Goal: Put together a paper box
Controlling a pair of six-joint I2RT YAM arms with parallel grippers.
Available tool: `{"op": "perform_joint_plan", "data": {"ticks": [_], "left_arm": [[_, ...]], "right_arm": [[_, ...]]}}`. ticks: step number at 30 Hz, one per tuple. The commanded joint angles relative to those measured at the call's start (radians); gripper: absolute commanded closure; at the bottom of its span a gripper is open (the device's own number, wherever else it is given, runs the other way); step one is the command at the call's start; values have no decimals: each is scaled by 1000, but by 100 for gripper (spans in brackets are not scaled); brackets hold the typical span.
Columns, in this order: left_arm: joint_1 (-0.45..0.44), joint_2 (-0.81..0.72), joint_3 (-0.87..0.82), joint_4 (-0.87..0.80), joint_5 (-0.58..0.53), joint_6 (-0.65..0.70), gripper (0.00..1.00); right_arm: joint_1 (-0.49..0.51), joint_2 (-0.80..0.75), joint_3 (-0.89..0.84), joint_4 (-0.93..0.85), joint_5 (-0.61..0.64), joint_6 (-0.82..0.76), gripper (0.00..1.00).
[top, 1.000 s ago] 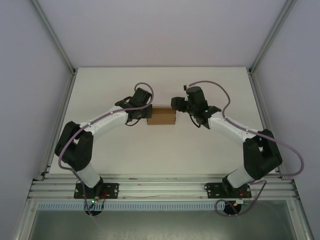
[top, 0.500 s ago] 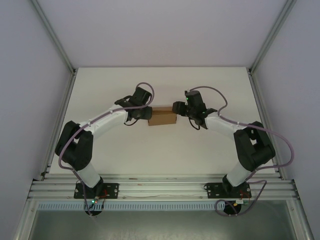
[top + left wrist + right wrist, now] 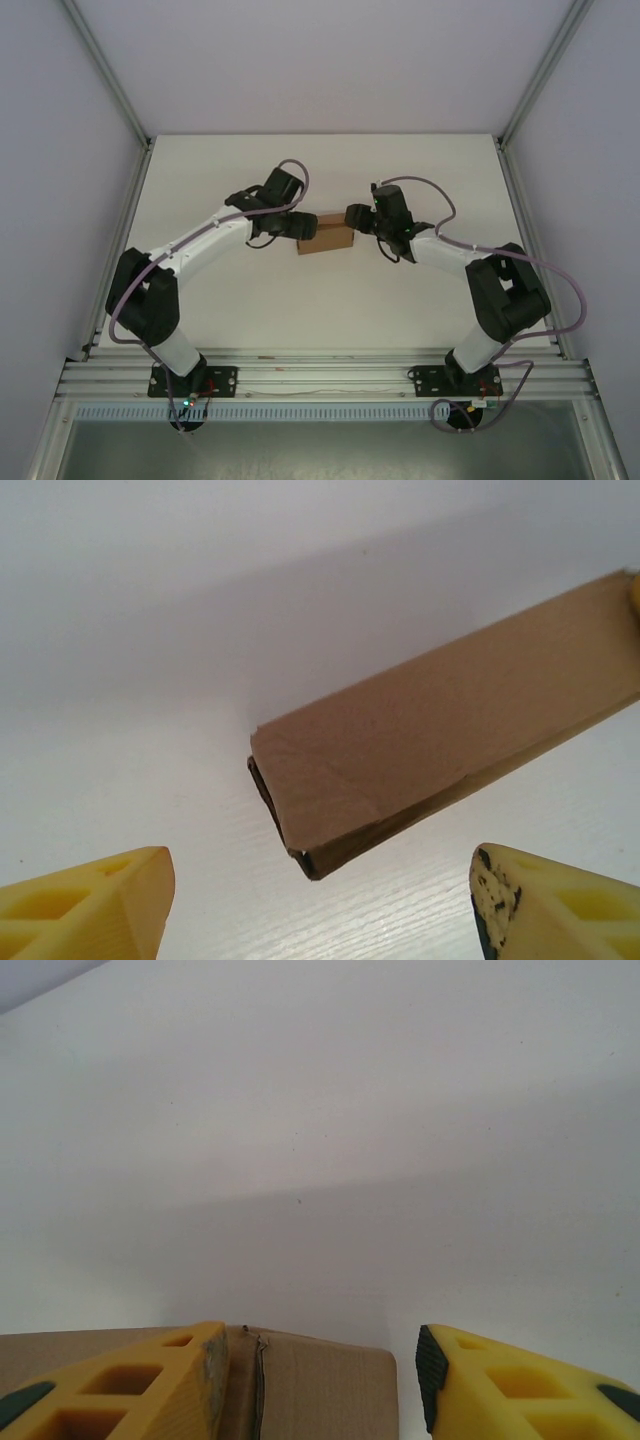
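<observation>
seeing the box (image 3: 326,240) folded into a small flat brown block, lying flat on the table (image 3: 330,310) about mid-depth, right between the two grippers.

left arm (image 3: 200,240): we see the elbow folded low near the left rail and the forearm stretched up and to the right across the table, with the wrist bent in toward the box's left end. left gripper (image 3: 298,226) sits at that end. on its wrist camera the left gripper (image 3: 320,915) is wide open. both yellow fingers (image 3: 90,905) are well apart at the bottom corners, and the box (image 3: 440,740) lies ahead of them, slanting away up to the right. its near open end faces the gap and touches neither finger, so nothing is held.

right arm (image 3: 455,255): we see the elbow up near the right rail and the forearm running left and slightly up, with the wrist pointing at the box's right end. right gripper (image 3: 352,216) is just at the box's upper right corner. on its wrist camera the right gripper (image 3: 320,1385) has its jaws apart. the box (image 3: 310,1390) shows low between the fingers (image 3: 520,1385) and also runs on behind the left-hand finger. we see a gap of bare table between the box edge and the right-hand finger, so it's open and not clamped. we can't tell if the left-hand finger touches the cardboard.
</observation>
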State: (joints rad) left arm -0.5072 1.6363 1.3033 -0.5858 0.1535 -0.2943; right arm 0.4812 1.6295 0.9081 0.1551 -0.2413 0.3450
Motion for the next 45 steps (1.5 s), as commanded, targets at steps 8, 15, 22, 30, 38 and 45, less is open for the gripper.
{"op": "perform_joint_plan", "data": {"ticks": [8,15,22,30,38,45], "left_arm": [[128,26,-12,128,174,-105,31],[164,41,-205,269,260,-167,46],[182,58,-461,507,333,-227,60],[182,80,-684,853,394,-253,90],[124,107,-716,921,336,-214,100],[98,42,-710,913,271,-224,100]], "right_arm": [[9,48,-56,-161,9,-13,50],[7,52,-77,-160,29,-6,51],[-2,89,-171,-16,-79,-31,57],[-10,156,-357,333,-191,-117,77],[-10,215,-435,533,-192,-133,99],[-10,137,-372,426,-211,-125,96]]}}
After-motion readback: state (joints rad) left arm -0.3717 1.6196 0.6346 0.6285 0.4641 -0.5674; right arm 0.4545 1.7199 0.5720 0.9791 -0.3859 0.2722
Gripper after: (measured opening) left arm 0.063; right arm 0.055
